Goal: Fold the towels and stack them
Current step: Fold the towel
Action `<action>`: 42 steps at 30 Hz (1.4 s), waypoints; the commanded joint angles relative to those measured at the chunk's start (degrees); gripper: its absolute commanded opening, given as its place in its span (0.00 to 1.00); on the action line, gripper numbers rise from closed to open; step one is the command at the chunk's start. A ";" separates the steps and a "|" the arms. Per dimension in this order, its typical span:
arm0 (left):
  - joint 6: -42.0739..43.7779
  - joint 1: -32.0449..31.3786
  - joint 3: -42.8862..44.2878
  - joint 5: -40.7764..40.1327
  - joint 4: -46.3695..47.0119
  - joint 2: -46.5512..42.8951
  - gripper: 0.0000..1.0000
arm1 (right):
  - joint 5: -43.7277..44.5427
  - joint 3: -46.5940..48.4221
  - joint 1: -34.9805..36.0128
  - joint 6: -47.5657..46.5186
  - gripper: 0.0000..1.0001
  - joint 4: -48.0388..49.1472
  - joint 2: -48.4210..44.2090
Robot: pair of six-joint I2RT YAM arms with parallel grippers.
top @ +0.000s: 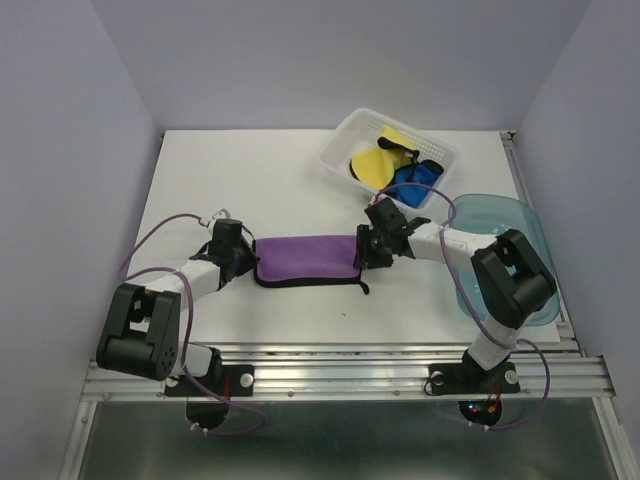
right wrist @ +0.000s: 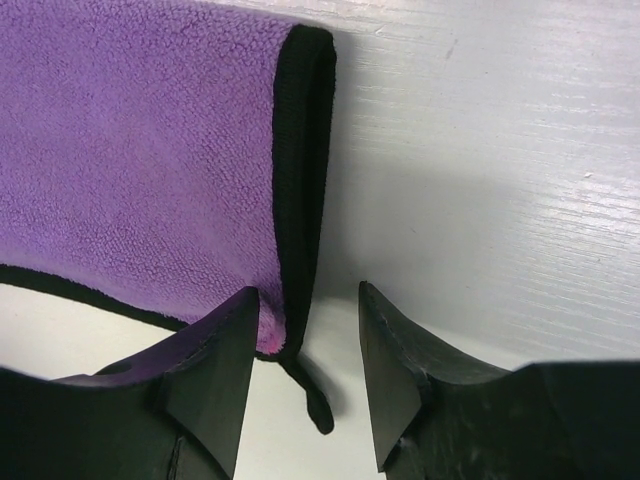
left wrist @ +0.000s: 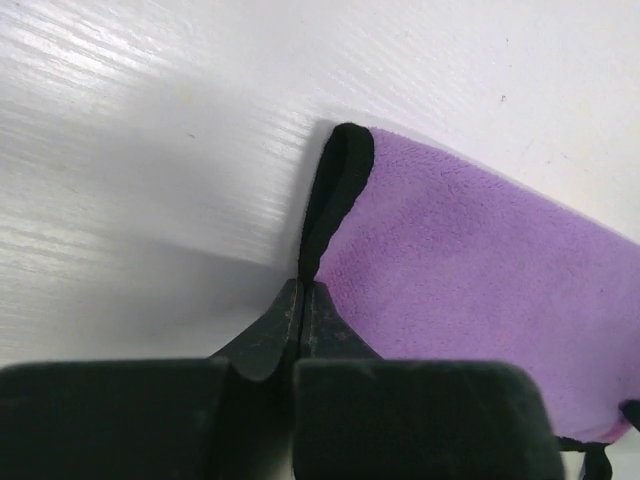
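while the left gripper [left wrist: 302,298] pinches the purple towel [top: 305,260] at 9 o'clock, the right gripper [right wrist: 308,320] stands open around its 3 o'clock edge; the fold probably needs it closed first.

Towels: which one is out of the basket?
The purple towel, on the table between the left gripper and right gripper; the yellow towel and blue towel sit in the white basket.

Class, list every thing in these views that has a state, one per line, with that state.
purple towel, folded over, flat on the table
left gripper, shut on the purple towel's edging
right gripper, open, astride the towel's other end
white basket, upright
other towels, unfolded, heaped in the basket
blue-green tray, upright, partly under the right arm
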 commanded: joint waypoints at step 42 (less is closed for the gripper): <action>-5.22 -8.51 -1.41 3.28 1.01 -21.29 0.00 | -10.09 4.05 5.64 0.49 0.14 10.42 6.03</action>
